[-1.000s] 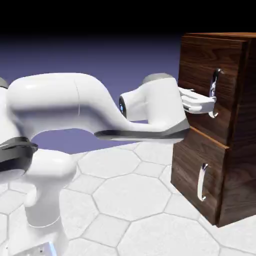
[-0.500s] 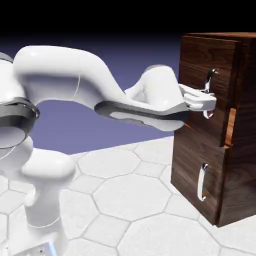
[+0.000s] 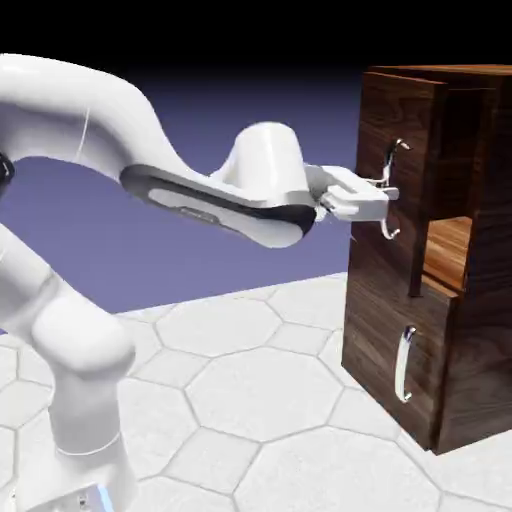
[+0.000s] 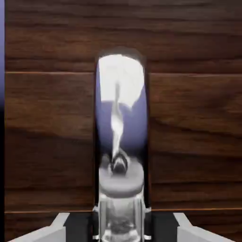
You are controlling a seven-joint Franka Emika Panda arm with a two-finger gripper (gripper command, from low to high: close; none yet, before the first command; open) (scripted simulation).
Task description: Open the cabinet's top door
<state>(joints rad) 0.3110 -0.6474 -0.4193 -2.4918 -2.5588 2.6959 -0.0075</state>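
The dark walnut cabinet (image 3: 470, 330) stands at the exterior view's right. Its top door (image 3: 400, 120) is swung partly out from the cabinet body, and lighter wood shows inside behind it. My gripper (image 3: 386, 196) is shut on the top door's curved silver handle (image 3: 392, 190), about midway along its length. In the hand view the handle (image 4: 120, 123) runs up the middle, large and shiny, against the door's wood (image 4: 189, 118), with my fingers (image 4: 61, 227) at the bottom edge on either side of it.
The lower panel (image 3: 380, 340) with its smaller silver handle (image 3: 404, 364) is closed below the top door. A white hexagon-tiled floor (image 3: 250, 400) lies under the arm and cabinet.
My gripper closed on the top door's handle and drew back to the left. The top door has swung outward, opening a gap that shows the cabinet's inside.
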